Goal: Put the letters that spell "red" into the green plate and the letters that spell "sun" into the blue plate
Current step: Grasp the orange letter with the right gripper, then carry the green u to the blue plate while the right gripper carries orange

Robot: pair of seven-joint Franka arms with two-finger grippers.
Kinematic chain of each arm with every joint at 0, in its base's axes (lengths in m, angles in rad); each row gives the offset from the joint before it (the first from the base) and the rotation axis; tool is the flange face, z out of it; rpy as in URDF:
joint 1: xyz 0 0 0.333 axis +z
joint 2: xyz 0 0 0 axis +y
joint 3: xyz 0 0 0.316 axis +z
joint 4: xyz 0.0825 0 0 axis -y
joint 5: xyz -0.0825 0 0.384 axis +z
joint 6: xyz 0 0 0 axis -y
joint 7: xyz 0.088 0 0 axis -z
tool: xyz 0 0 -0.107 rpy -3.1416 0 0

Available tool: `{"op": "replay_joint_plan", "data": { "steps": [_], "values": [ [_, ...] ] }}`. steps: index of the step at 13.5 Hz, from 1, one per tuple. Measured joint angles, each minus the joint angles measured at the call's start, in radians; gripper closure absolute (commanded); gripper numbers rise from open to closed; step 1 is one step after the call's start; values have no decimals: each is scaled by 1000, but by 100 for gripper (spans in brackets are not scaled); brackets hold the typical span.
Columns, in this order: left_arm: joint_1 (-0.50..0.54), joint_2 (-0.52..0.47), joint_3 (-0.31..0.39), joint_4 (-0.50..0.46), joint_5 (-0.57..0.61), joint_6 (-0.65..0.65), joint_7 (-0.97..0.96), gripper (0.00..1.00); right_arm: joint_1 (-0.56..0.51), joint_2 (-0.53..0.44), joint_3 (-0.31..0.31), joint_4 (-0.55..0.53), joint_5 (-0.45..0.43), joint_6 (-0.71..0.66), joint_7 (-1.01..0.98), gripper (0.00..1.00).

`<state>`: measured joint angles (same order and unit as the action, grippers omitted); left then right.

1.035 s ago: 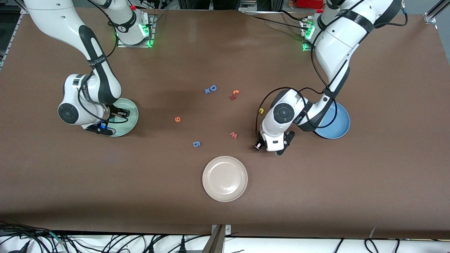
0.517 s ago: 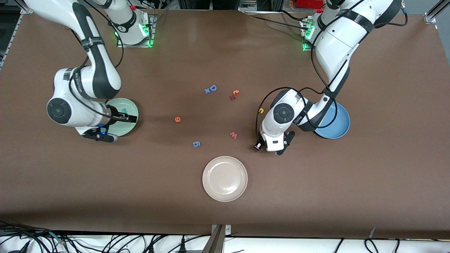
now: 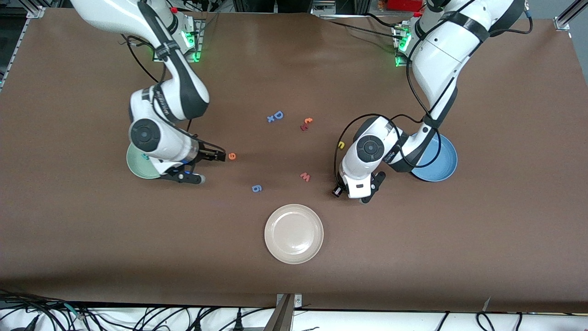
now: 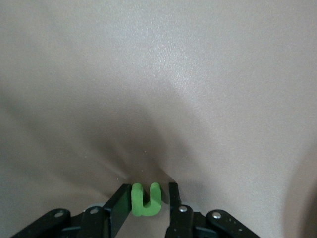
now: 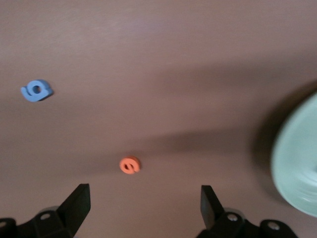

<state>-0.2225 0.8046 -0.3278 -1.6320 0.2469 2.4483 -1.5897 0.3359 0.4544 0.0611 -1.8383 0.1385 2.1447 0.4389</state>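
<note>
Nearby, blue g (image 3: 257,188) beside orange e (image 3: 232,156)

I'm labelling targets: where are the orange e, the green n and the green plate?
orange e (image 3: 232,156), front view, middle of the letter.
green n (image 4: 145,200), left wrist view, its middle, between the left gripper's fingers.
green plate (image 3: 136,166), front view, bare rim.

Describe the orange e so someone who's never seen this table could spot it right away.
Start at the green plate toward the right arm's end of the table. Just beside it, by the right tool, lies the orange e. It is the only orange letter lying alone; the blue g sits nearer the camera.
</note>
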Motion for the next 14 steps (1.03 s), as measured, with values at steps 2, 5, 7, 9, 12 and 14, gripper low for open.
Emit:
{"op": "replay_joint_plan", "data": {
  "steps": [2, 5, 7, 9, 12, 14],
  "values": [
    [0, 0, 0, 1, 0, -1, 0, 69, 38, 36, 1, 0, 0, 50, 0, 1],
    [0, 0, 0, 2, 5, -5, 0, 70, 87, 77, 1, -3, 0, 103, 0, 2],
    [0, -1, -2, 4, 26, -16, 0, 72, 94, 96, 1, -23, -1, 142, 0, 2],
    [-1, -3, -2, 5, 27, -20, 0, 73, 94, 106, -3, -60, -1, 208, -2, 5],
    [-1, -3, -2, 6, 27, -20, 0, 73, 94, 107, -5, -115, -2, 269, -20, 11],
    [-1, -3, -2, 7, 27, -22, 0, 73, 94, 107, -5, -127, -2, 284, -23, 19]
  ]
}}
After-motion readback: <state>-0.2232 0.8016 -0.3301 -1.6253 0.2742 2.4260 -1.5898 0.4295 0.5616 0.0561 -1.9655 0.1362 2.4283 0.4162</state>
